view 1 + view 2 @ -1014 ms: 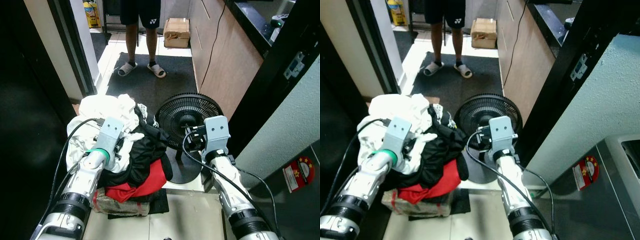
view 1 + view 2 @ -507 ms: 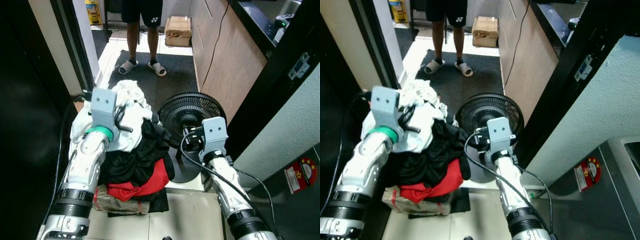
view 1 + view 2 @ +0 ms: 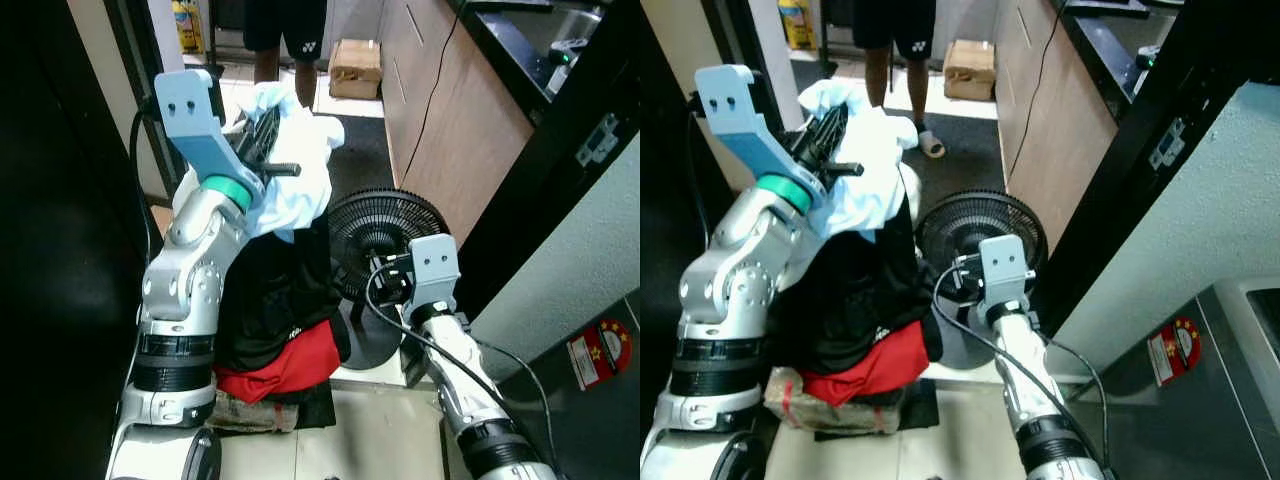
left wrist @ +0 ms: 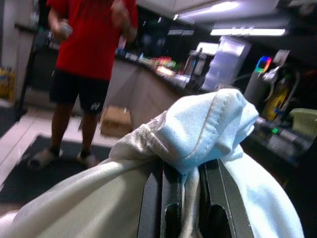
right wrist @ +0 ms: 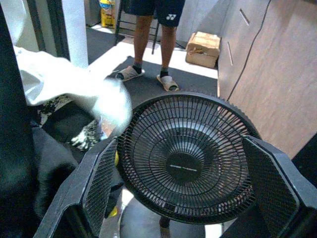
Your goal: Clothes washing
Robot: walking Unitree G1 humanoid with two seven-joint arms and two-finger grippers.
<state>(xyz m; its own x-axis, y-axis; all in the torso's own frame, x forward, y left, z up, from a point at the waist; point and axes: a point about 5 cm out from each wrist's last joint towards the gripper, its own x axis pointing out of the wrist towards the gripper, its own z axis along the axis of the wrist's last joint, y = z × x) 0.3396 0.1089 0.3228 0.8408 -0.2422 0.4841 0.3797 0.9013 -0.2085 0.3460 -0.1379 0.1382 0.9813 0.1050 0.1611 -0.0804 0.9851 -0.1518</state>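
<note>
Your left gripper (image 3: 262, 135) is raised high on the left, clamped on a white garment (image 3: 300, 170) above the clothes pile (image 3: 275, 300). Your right gripper (image 5: 190, 193) hangs wide apart before the black fan (image 3: 385, 235).

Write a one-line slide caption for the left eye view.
Left hand lifts a white cloth garment from the heaped laundry pile beside a black floor fan.

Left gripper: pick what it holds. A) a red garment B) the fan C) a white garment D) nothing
C: the left gripper has its fingers closed on a fold of the white garment, lifted above the pile of clothes.
</note>
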